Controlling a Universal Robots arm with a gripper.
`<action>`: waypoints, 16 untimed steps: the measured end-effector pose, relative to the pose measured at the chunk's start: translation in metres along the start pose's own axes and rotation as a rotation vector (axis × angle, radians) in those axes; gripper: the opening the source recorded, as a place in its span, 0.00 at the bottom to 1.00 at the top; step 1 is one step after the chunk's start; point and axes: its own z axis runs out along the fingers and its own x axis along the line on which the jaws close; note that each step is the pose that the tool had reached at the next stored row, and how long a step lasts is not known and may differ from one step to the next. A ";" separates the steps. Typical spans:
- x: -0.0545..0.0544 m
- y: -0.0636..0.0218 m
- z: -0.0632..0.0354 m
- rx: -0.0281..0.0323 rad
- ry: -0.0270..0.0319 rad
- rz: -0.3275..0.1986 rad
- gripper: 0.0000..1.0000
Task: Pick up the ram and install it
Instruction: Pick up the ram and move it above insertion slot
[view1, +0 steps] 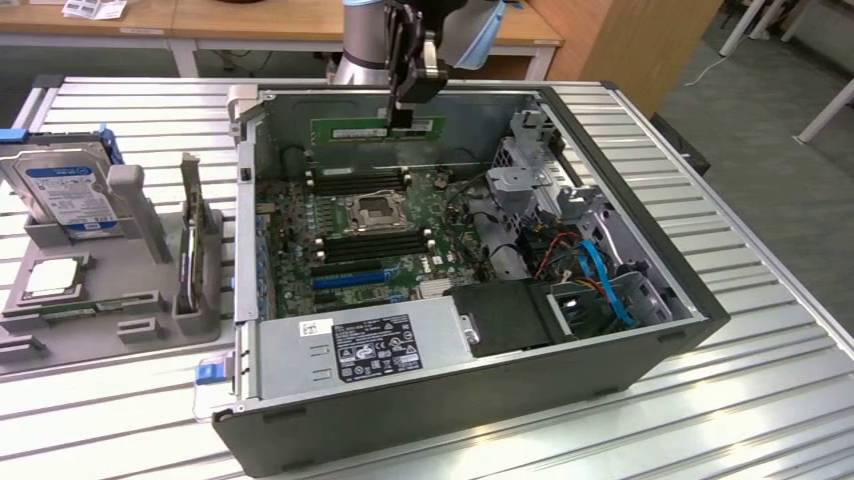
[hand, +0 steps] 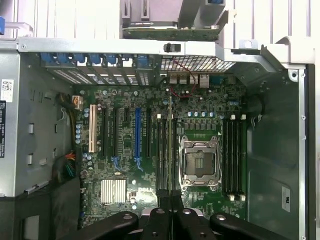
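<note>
Gripper (view1: 400, 120) is clamped on the ram (view1: 350, 130), its fingers pinching the upper long edge near the middle of the stick. The ram is held in the air with its long axis level and its green face toward the exterior camera. It hangs over the far end of the open computer case (view1: 534, 400), just in front of the case's far wall. It is above the motherboard (view1: 447, 215) and not touching it.

Wrist view: the gripper (hand: 171, 200) jaws are drawn together on the ram (hand: 171, 145). The ram shows edge-on as a thin dark line over the board, across the bank of memory slots (hand: 162, 150) left of the CPU socket (hand: 200, 162) (whether it lines up with any one slot, cannot tell). A second bank of slots (hand: 233, 155) lies on the socket's other side.

The case lies on its side with its open face up, in the middle of the slatted metal table (view1: 761, 330). Its power supply (view1: 360, 345) is at the near end.

A grey parts tray (view1: 80, 345) sits by the table's edge at the exterior view's left, well apart from the ram. On it a hard drive (view1: 64, 190) stands in a holder and a square silver CPU chip (view1: 51, 278) lies flat.
</note>
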 end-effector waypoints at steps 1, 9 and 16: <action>0.000 0.0000 0.0001 0.0000 0.0001 0.000 0.11; -0.001 -0.0028 0.0001 -0.0001 0.0001 0.000 0.11; -0.001 -0.0089 -0.0001 0.0000 0.0000 0.000 0.11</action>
